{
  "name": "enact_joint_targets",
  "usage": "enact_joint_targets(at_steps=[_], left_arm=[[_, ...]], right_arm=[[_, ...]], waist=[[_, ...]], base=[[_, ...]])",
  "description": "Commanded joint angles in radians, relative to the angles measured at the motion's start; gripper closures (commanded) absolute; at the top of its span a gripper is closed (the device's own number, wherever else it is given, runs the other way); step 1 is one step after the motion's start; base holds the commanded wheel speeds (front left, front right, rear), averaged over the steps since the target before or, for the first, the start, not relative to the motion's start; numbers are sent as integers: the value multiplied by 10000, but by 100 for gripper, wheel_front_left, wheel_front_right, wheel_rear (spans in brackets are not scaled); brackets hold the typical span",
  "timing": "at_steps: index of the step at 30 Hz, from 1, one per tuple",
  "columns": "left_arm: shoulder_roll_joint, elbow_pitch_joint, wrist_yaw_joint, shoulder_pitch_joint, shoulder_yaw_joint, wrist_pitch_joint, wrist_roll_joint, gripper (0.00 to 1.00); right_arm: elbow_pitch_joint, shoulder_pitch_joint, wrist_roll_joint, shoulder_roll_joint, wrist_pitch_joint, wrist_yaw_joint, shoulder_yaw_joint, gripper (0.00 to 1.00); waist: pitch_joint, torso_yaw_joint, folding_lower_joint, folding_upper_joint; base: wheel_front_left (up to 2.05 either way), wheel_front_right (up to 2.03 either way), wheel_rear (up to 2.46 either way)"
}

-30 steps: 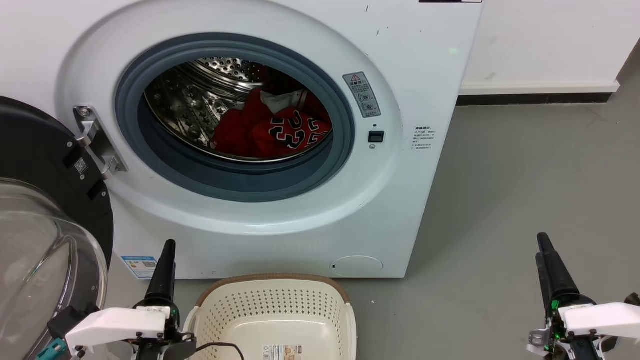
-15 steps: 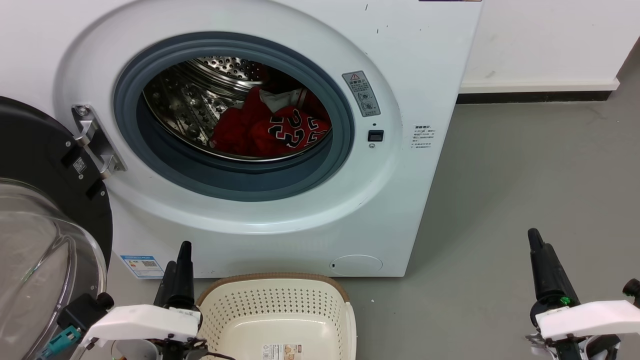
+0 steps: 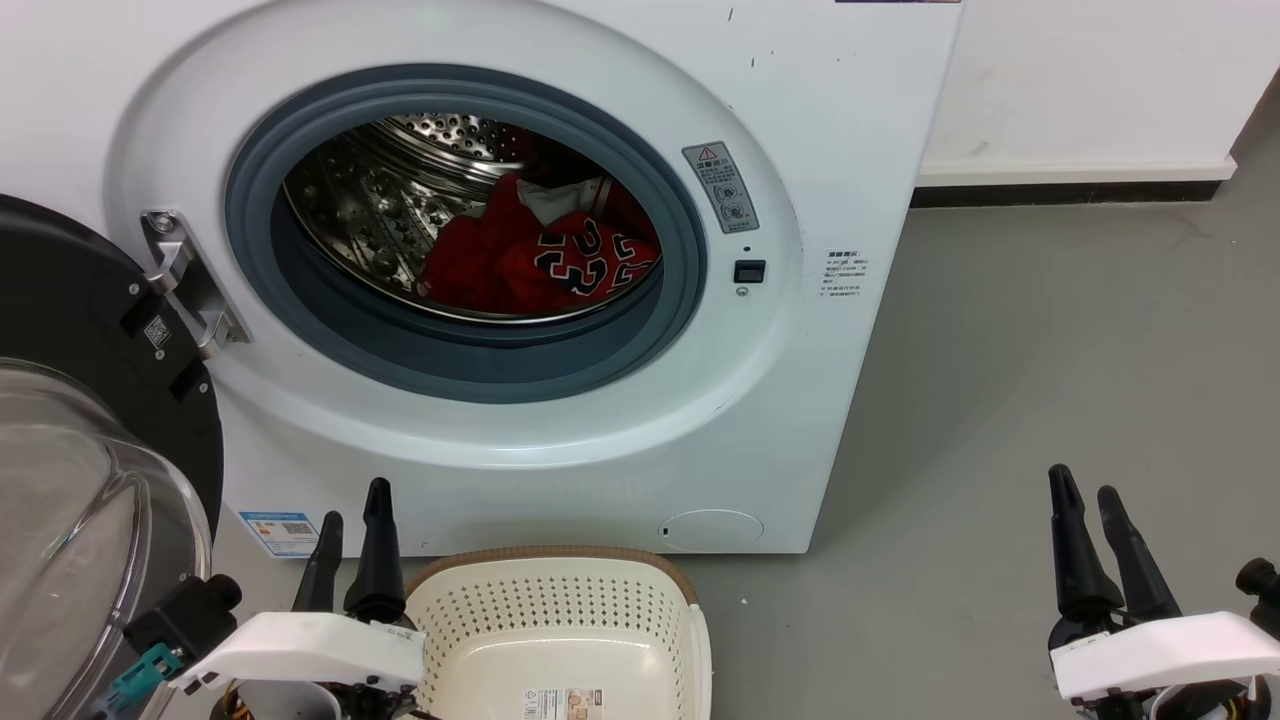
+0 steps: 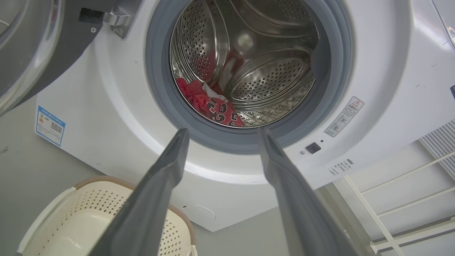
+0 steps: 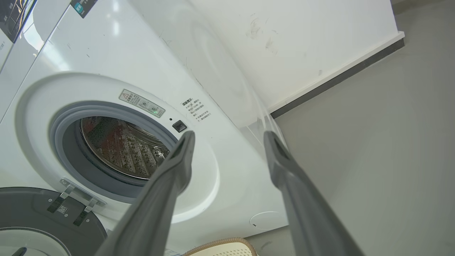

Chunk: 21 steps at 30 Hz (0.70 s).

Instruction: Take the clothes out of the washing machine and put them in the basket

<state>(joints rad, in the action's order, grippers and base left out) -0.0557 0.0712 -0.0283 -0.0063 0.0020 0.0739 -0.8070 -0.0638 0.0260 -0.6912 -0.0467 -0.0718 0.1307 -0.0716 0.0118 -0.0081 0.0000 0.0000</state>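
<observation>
**Clothes (image 3: 540, 262) in the washing machine (image 3: 600, 440), jaws apart**

The clothes, red with a black 23, lie in the steel drum (image 3: 400, 200), far beyond both your grippers. The basket (image 3: 550, 553) sits near, with its bottom label (image 3: 563, 703) and near end cut off. Your left gripper (image 3: 354, 503), just beside the basket's left rim, and your right gripper (image 3: 1082, 482) both have their fingers spread.

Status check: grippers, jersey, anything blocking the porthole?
Left gripper open, empty. Right gripper open, empty. Jersey lying in drum; basket in front. Door wide open, porthole unblocked.
</observation>
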Motion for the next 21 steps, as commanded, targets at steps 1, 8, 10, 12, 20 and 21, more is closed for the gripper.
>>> enact_joint_targets(at_steps=[1, 8, 10, 12, 20, 21], left_arm=[[-76, -243, -79, -50, -85, 124, 419, 0], [-121, -430, -203, 72, -222, 337, 1329, 0], [-132, -466, -245, 99, -266, 402, 1581, 0], [-140, -513, -276, 122, -307, 460, 1825, 0], [-156, -671, -379, 279, -385, 677, 2734, 0], [-154, -690, -385, 293, -393, 709, 2837, 0]], right_arm=[[258, -11, 478, -46, -127, 0, 17, 0], [447, 112, 1524, -47, -349, 0, 8, 0], [496, 160, 1796, -47, -403, 0, 5, 0], [550, 206, 2072, -48, -468, 0, 14, 0], [746, 341, 3099, -49, -692, 0, 41, 0], [782, 350, 3219, -49, -721, 0, 43, 0]], waist=[[2, -1, 0, 0], [18, 1, 0, 0], [18, 4, 0, 0], [21, 5, 0, 0], [37, 14, 0, 0], [40, 16, 0, 0]], base=[[0, 0, 0], [0, 0, 0], [0, 0, 0], [0, 0, 0], [0, 0, 0], [0, 0, 0]])
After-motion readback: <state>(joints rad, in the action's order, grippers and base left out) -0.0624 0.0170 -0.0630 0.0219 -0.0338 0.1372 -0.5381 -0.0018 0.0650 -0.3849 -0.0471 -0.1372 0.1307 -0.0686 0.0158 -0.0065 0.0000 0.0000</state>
